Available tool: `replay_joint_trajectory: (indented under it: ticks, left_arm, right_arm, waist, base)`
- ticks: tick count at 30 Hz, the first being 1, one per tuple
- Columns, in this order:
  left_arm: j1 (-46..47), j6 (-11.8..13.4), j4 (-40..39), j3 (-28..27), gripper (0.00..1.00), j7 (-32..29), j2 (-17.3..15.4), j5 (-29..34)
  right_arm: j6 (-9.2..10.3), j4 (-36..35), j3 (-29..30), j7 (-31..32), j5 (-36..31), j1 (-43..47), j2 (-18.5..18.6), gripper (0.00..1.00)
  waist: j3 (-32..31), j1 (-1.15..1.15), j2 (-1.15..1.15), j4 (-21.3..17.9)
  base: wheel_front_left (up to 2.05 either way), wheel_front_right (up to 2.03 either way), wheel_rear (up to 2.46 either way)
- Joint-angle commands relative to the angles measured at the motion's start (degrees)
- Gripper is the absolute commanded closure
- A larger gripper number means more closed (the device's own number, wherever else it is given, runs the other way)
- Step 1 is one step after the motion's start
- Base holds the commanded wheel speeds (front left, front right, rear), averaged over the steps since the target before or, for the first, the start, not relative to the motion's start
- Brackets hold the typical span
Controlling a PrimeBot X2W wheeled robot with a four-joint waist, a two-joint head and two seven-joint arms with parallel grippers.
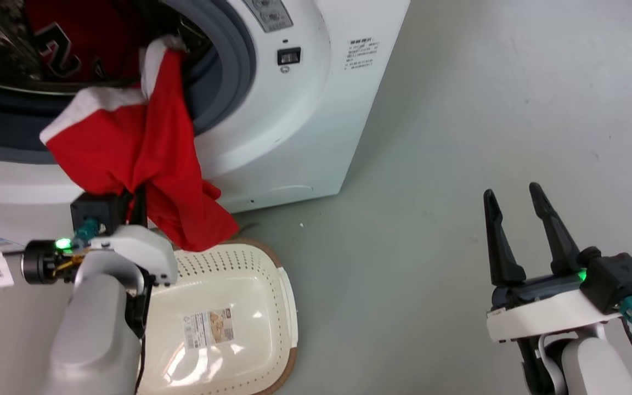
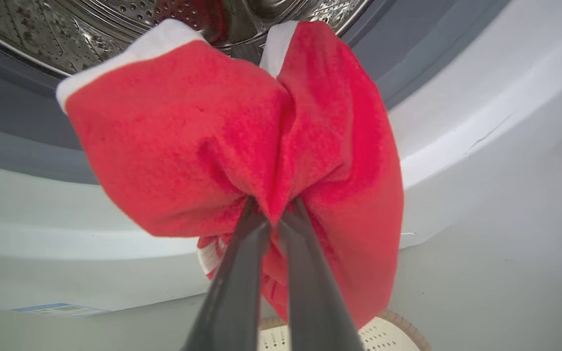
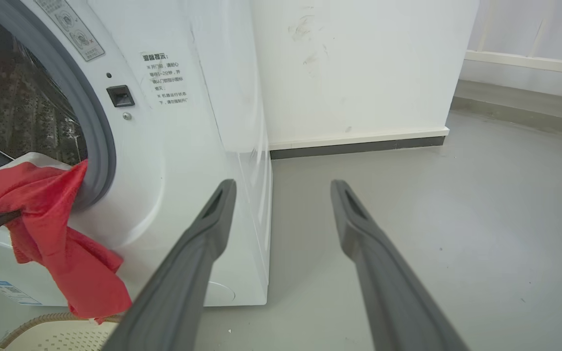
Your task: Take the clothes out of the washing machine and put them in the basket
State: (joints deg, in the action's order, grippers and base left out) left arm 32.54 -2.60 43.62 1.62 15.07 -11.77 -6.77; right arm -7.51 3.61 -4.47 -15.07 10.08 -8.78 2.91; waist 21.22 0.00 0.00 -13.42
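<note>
A red garment (image 1: pixel 146 159) with white trim hangs out of the washing machine (image 1: pixel 294 120) mouth, its top edge still over the grey seal. My left gripper (image 2: pixel 273 209) is shut on a bunched fold of this garment (image 2: pixel 242 141), below the drum opening. A second red piece with dark numerals (image 1: pixel 69 44) lies inside the drum. The cream basket (image 1: pixel 272 274) sits on the floor right under the hanging cloth, nothing in it but its label. My right gripper (image 1: pixel 513 197) is open, well off to the right over bare floor.
The machine's white front and side (image 3: pixel 222 122) stand close on the left of my right gripper (image 3: pixel 283 187). A white wall with a dark skirting (image 3: pixel 359 146) runs behind. Grey floor (image 1: pixel 458 137) stretches to the right of the machine and basket.
</note>
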Motion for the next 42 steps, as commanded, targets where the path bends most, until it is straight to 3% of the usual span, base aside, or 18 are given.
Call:
replay_joint_trajectory:
  ticks: [1, 11, 24, 32, 42]
  left_arm:
    - [-1.9, -0.4, -1.2, 0.2, 1.00, 0.2, 0.4, 0.5]
    - [-15.4, -2.9, -9.6, 2.7, 1.00, 0.2, 1.7, 2.8]
    - [-24.6, -4.2, -14.6, 6.6, 1.00, 0.2, 2.6, 3.4]
    - [-21.2, -4.5, -8.0, 7.6, 1.00, 0.2, 2.7, 2.7]
    - [-9.4, -4.7, 6.4, 10.8, 1.00, 0.2, 1.2, 3.8]
  right_arm:
    - [0.04, 0.2, -0.1, -0.1, -0.3, 1.0, -0.1, 0.00]
    - [0.04, 0.9, 0.2, -0.2, -0.8, 4.7, -0.1, 0.00]
    - [0.04, 0.8, 0.7, -0.1, -1.2, 6.1, -0.1, 0.00]
    - [0.04, 0.1, 0.6, -0.2, -0.8, 3.1, -0.1, 0.00]
    - [0.04, -1.8, 1.8, -0.1, -0.3, -1.9, -0.1, 0.00]
  waist:
    - [-2.7, 0.00, 0.00, 0.9]
    - [-8.2, 0.00, 0.00, 2.3]
    - [-8.7, 0.00, 0.00, 2.6]
    - [-3.6, 0.00, 0.00, 2.0]
    - [8.5, 0.00, 0.00, 0.7]
  base:
    - [0.00, 0.00, 0.00]
    - [0.00, 0.00, 0.00]
    - [0.00, 0.00, 0.00]
    - [0.00, 0.00, 0.00]
    - [0.00, 0.00, 0.00]
